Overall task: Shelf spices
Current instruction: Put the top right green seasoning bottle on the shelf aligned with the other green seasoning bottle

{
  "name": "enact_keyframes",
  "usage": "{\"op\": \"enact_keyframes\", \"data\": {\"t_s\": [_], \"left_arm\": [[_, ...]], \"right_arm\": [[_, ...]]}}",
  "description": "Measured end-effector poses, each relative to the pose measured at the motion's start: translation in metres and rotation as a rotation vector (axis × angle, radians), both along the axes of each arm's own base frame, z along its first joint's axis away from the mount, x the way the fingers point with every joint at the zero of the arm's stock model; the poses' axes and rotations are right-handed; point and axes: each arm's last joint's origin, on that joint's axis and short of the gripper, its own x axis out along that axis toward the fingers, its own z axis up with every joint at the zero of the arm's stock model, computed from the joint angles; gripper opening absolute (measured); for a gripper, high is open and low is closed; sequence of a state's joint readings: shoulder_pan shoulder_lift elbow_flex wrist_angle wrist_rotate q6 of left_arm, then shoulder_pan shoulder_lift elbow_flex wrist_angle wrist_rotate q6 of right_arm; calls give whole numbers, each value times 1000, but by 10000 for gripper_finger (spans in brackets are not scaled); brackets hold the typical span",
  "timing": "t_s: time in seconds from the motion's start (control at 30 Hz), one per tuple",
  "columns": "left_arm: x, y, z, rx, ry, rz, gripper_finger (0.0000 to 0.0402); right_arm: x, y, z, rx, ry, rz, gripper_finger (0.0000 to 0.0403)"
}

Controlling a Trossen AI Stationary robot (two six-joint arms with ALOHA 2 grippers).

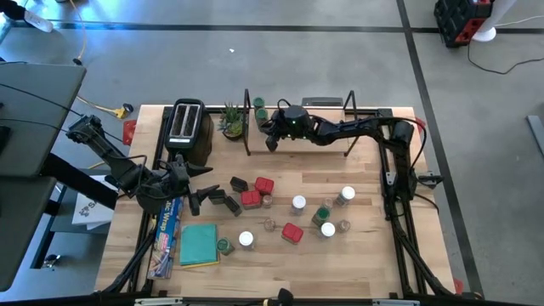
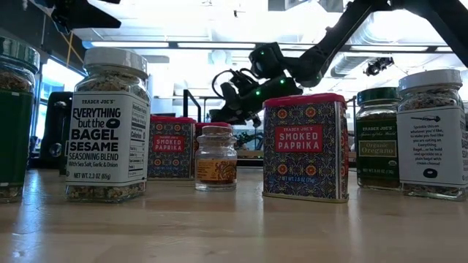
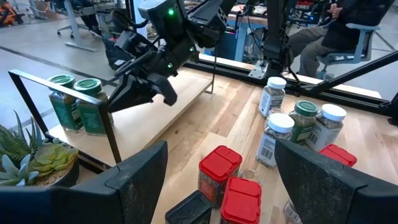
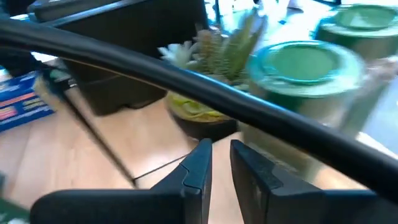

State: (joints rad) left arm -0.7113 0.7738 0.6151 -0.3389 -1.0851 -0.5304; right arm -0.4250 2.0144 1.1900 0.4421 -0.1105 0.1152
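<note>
1. High view: The right gripper (image 1: 270, 136) hangs over the left end of the shelf (image 1: 323, 134), its fingers almost closed and empty, just beside two green-lidded jars (image 1: 259, 109) already standing there. The left gripper (image 1: 201, 189) hovers over the table (image 1: 374, 263), fingers spread wide and empty, with dark tins (image 1: 229, 201) and red tins (image 1: 257, 190) lying just beyond its tips. Most of the spices wait unshelved.

2. Low view: The right gripper (image 2: 232, 102) hangs behind a smoked paprika tin (image 2: 305, 146) and a tiny clear jar (image 2: 216, 158); a bagel seasoning jar (image 2: 108, 126) stands at the front.

3. Left wrist view: Between the open left fingers (image 3: 140, 180) sit the red tins (image 3: 219, 175), near but untouched; white-lidded jars (image 3: 278, 132) stand further ahead. The likely next pick is a red tin: centre the fingers on one tin only, clear of its neighbour, and close on its flat sides.

4. Right wrist view: The right fingers (image 4: 199, 167), a narrow gap apart, hold nothing. A green-lidded jar (image 4: 308, 68) stands just past them behind the shelf's black frame bar (image 4: 124, 59), with a potted plant (image 4: 214, 62) beyond. Withdrawing straight back should avoid clipping the bar or jars.
</note>
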Motion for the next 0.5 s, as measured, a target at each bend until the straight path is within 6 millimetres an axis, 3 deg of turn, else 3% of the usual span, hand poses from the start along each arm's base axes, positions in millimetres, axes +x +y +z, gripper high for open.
{"op": "enact_keyframes", "data": {"t_s": [0.2,0.37,0.5], "left_arm": [[0,0,0,0,0,0,291],[0,0,0,-1,-1,0,291],[0,0,0,-5,-5,-1,291]], "right_arm": [[-4,7,20,25,-17,86,53],[-21,7,39,18,98,-81,53],[-25,-1,30,50,135,-208,53]]}}
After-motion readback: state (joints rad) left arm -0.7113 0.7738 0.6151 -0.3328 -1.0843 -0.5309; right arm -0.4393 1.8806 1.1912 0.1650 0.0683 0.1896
